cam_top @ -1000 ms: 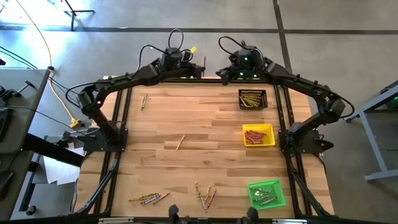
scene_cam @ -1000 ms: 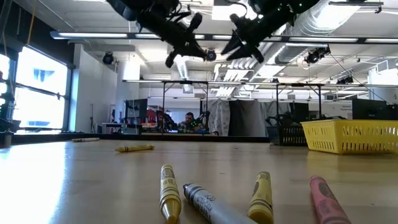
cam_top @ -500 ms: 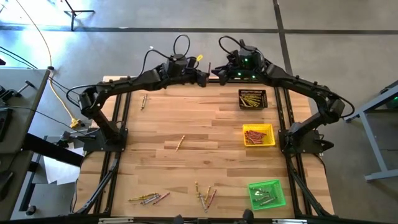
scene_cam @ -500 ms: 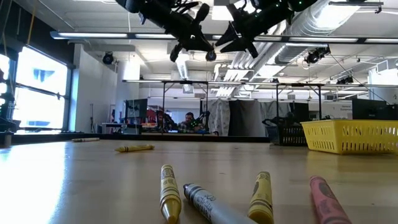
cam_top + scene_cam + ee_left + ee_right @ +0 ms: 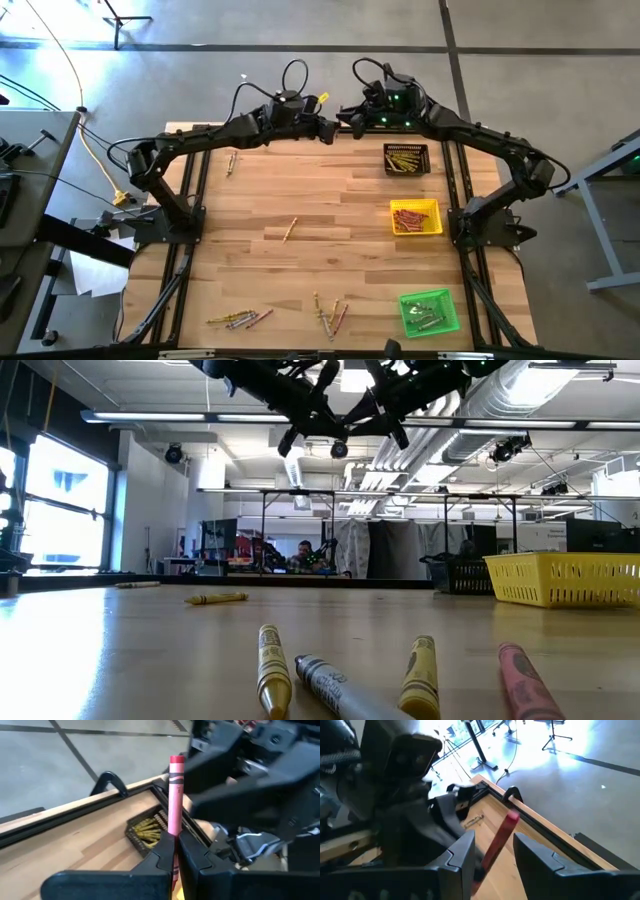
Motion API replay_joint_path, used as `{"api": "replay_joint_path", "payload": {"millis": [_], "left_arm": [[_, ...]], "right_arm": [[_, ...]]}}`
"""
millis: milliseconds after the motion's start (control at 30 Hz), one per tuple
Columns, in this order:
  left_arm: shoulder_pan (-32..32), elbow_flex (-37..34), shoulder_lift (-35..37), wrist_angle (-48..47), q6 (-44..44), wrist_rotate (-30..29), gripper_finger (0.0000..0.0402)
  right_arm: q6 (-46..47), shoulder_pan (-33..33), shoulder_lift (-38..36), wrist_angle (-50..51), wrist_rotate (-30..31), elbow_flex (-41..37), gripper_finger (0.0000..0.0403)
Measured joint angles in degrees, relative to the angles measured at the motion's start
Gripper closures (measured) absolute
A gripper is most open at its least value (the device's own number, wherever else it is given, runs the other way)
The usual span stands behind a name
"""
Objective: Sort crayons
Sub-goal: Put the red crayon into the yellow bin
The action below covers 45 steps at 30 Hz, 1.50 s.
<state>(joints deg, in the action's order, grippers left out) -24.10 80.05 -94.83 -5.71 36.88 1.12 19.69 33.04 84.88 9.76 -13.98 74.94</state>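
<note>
Left pincer (image 5: 176, 857): my jaws clamp 1 red crayon (image 5: 175, 795) upright, offered for handover.
Right pincer (image 5: 492, 851): spread wide around it, ungripped.

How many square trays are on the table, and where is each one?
3, all along the table's right side in the high view: the black tray at the far end, the yellow tray in the middle, the green tray at the near end. None seems hidden.
</note>
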Motion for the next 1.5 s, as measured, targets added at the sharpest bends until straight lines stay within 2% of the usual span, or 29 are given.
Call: {"api": "replay_joint_path", "payload": {"millis": [400,533,667,867,1000,1167,1267,1333,1400,1500], "left_arm": [[0.59,0.00,0.00,2.67,-1.11,3.20,0.0401],[0.59,0.00,0.00,2.82,-1.15,4.33,0.0401],[0.64,0.00,0.00,2.91,-1.94,3.96,0.0394],[0.62,0.00,0.00,2.88,-3.16,4.42,0.0372],[0.48,0.00,0.00,2.56,-5.74,4.22,0.0355],[0.07,0.00,0.00,2.49,-6.54,4.69,0.0337],[-0.32,0.00,0.00,2.54,-6.51,6.74,0.0334],[-0.42,0.00,0.00,2.47,-6.29,7.01,0.0336],[-0.68,0.00,0.00,2.48,-6.23,7.11,0.0336],[-1.07,0.00,0.00,2.45,-6.25,7.11,0.0336]], "right_arm": [[3.79,-0.54,0.00,-1.11,-1.82,0.02,0.0286],[3.78,-1.33,0.00,-1.07,-2.58,0.02,0.0317],[3.88,-1.25,0.00,-1.12,-4.27,0.02,0.0384],[5.41,-0.19,-0.12,-0.46,-6.72,0.02,0.0391],[3.09,2.98,-2.24,4.05,-9.25,0.04,0.0392],[-2.50,9.48,-6.64,19.59,-11.03,0.11,0.0392],[-7.31,12.10,-7.85,37.08,-18.86,0.13,0.0392],[-13.10,11.67,-7.78,51.80,-21.51,-0.13,0.0392],[-19.41,10.22,-7.85,65.46,-21.73,-1.97,0.0392],[-26.55,9.01,-8.95,77.39,-24.07,-6.95,0.0392]]}}
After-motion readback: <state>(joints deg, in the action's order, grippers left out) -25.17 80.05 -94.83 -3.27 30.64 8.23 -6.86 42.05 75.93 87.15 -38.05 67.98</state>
